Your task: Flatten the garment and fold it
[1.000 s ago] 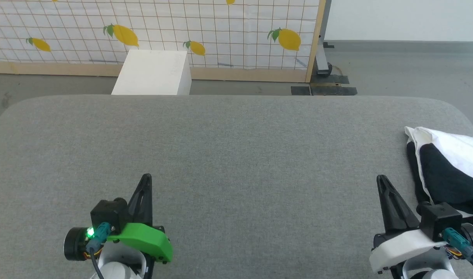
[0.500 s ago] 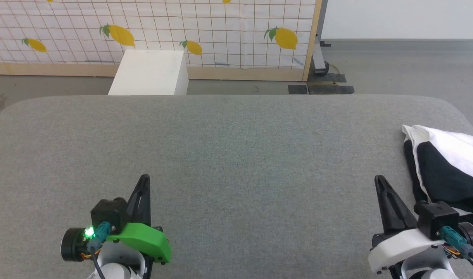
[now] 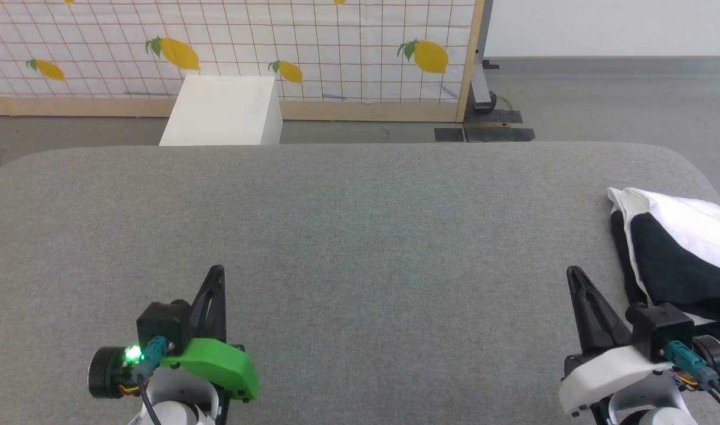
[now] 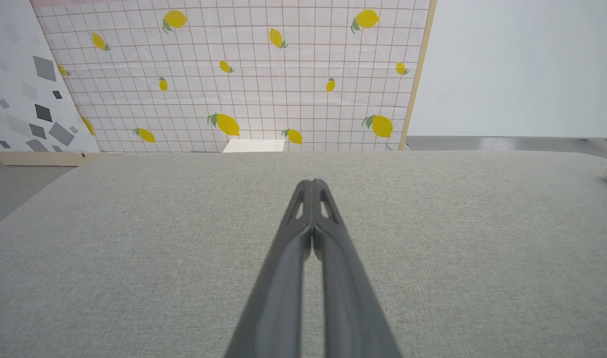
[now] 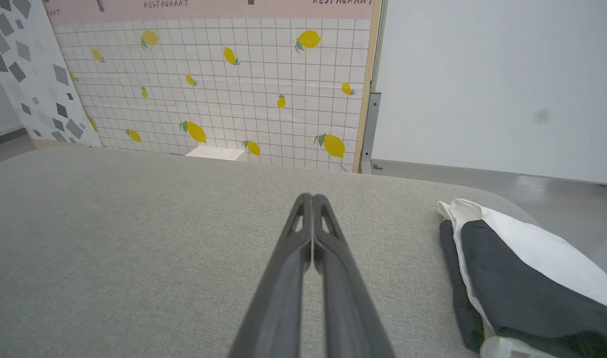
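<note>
Found the shirt (image 3: 673, 248) bunched at the far right end of the grey padded table (image 3: 360, 236), with white cloth beneath and a black fold lying on top. Lost part of it past the right edge of the head view. Could not make out a neckband or any print from here.

Found the right gripper (image 3: 574, 274) just beside the bundle's left side, apparently apart from it, with fingers pressed together and gripping nothing. Found the left gripper (image 3: 215, 276) well apart from the shirt, over bare table toward the left, likewise closed and empty. Checked both wrist views and saw the tips meeting with no gap.

Noted a white box (image 3: 221, 112) and a lemon-print screen (image 3: 336, 47) beyond the table, neither in the way.

Judged the job at its opening step, with nothing spread and nothing smoothed. Reckoned the next move to call for parting the right fingers, reaching across to the bundle, pinching a free edge such as the white corner at its far end, and drawing the cloth toward the middle of the table, within reach of both arms. Expected a second pinch by the left gripper to be needed for pulling it flat. Marked the rounded table edge nearby as a place for soft cloth to slip off.
</note>
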Motion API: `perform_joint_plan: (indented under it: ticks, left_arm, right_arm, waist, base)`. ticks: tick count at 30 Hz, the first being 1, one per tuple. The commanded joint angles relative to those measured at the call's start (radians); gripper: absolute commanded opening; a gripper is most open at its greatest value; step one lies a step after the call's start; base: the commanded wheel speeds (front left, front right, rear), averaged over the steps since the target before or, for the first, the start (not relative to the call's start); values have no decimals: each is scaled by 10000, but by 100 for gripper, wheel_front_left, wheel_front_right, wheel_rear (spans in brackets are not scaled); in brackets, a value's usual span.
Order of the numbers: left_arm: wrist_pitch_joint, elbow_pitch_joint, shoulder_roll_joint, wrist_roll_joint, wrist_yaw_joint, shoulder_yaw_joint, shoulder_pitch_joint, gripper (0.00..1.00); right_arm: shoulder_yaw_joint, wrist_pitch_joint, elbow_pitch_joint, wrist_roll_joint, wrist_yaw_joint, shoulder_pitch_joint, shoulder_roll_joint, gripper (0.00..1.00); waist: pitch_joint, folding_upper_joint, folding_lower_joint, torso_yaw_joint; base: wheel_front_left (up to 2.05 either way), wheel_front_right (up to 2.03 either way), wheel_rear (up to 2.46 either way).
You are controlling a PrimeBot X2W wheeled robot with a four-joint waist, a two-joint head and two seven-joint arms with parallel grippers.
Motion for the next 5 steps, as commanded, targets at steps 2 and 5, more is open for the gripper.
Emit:
perform_joint_plan:
  ticks: [2,5]
  left_arm:
    - [131,-143,-48,172,100,75,186,0]
    - [185,-194,-52,215,121,93,201,0]
  right_arm:
    - [31,95,-72,-117,-11,-175,10,0]
    - [39,131,-81,-137,-12,-184,10,0]
  waist:
    - [11,77,0,-32]
    - [17,79,0,-51]
  base:
    - [0,0,0]
    - [0,0,0]
